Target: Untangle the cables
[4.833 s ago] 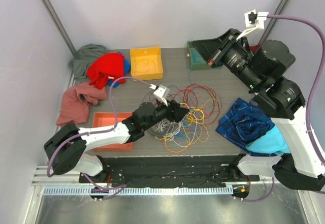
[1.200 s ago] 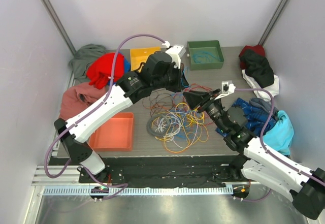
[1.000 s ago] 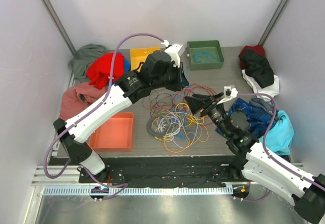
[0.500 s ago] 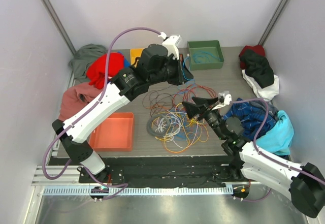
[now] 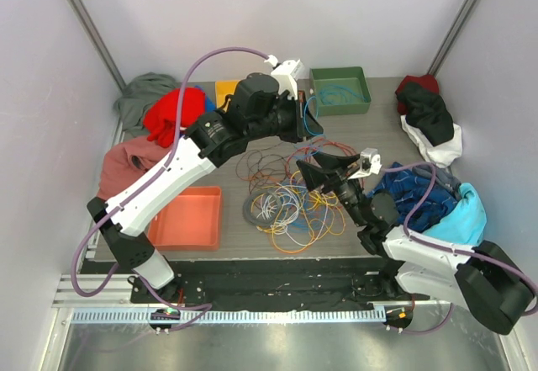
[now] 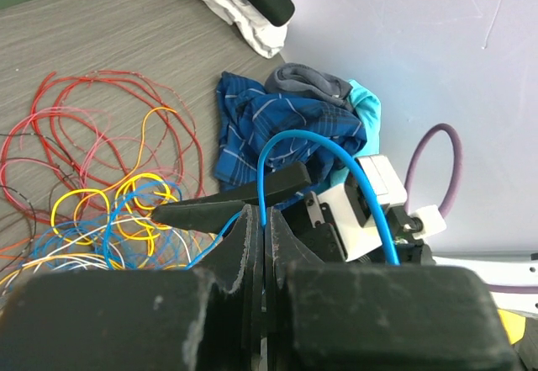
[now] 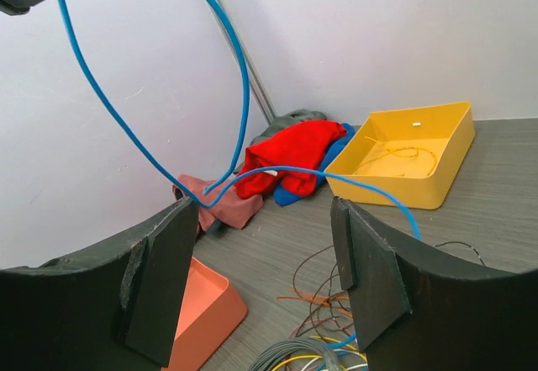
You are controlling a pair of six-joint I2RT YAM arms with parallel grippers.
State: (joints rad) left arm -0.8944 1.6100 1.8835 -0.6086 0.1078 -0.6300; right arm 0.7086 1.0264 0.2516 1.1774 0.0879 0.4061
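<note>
Cables (image 5: 286,203) lie tangled at bench (image 5: 374,131) centre; left claw (image 6: 262,215) is pinched tight on a blue cable (image 6: 290,138) lifted above them. Right claw (image 7: 265,253) gapes wide, holding nothing, blue strand crossing between its fingers.

blue cable (image 7: 245,85) cropped at top, end prob. hidden

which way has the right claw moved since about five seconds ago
Yes: the right claw has come down, almost straight, and is still well above the cable pile.
</note>
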